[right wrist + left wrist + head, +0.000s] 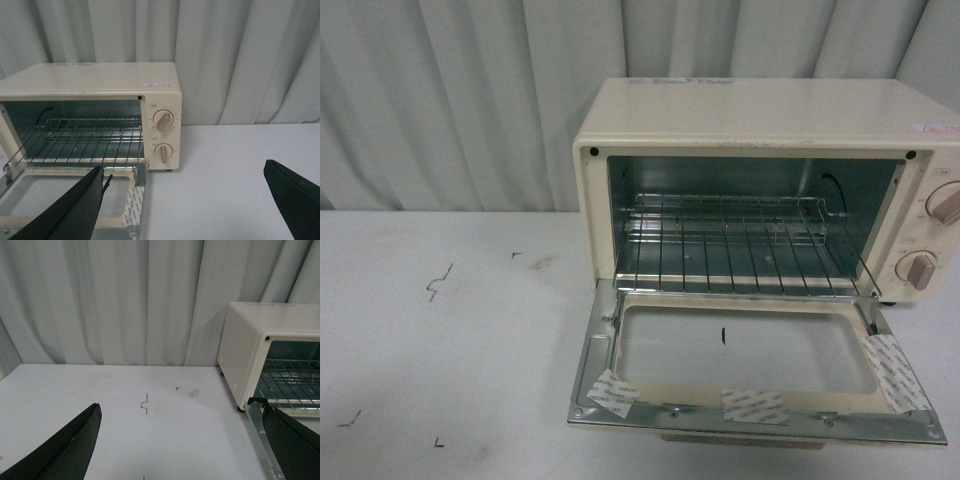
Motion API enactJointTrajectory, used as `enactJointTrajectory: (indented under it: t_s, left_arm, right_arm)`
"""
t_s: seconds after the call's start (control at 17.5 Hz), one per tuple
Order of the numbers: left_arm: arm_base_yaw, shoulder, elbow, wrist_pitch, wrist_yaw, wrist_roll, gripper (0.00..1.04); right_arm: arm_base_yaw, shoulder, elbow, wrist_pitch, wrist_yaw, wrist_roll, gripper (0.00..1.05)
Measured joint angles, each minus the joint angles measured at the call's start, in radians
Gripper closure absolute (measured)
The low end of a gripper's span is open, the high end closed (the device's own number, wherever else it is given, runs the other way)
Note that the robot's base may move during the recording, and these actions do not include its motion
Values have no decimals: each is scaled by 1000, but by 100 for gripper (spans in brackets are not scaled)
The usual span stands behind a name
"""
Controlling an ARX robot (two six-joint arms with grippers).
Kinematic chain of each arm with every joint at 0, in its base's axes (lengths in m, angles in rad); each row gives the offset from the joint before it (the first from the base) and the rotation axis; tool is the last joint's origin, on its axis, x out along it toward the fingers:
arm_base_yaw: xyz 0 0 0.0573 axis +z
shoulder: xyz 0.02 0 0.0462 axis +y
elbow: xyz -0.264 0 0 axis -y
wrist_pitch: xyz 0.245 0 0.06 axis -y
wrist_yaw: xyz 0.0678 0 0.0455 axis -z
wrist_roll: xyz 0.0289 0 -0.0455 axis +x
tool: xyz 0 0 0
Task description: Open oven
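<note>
The cream-white oven point(770, 110) stands on the white table at the right in the front view. Its glass-windowed door point(750, 370) hangs down flat, fully open, with the wire rack point(730, 245) showing inside. Two beige knobs point(945, 205) sit on its right panel. Neither arm shows in the front view. My left gripper point(187, 445) is open and empty, over bare table left of the oven point(245, 355). My right gripper point(185, 200) is open and empty, in front of the oven point(100, 80), one finger point(75, 210) over the door's right edge.
A pale pleated curtain point(470, 100) hangs close behind the table. Small dark marks point(438, 282) dot the white table top point(420, 350) left of the oven. White tape patches point(753, 405) stick to the inner door frame.
</note>
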Motion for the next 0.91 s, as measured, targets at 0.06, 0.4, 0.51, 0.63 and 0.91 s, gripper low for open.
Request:
enactJointTrajectory:
  t_s: [0.06,0.4,0.51,0.63,0.91]
  left_arm:
    - [0,0,0,0,0,0,7]
    - [0,0,0,0,0,0,7]
    - [0,0,0,0,0,0,7]
    - [0,0,0,0,0,0,7]
    - [0,0,0,0,0,0,7]
  right_arm:
    - [0,0,0,0,0,0,6]
    - [0,0,0,0,0,0,6]
    - [0,0,0,0,0,0,6]
    - [0,0,0,0,0,0,6]
    - [0,0,0,0,0,0,6]
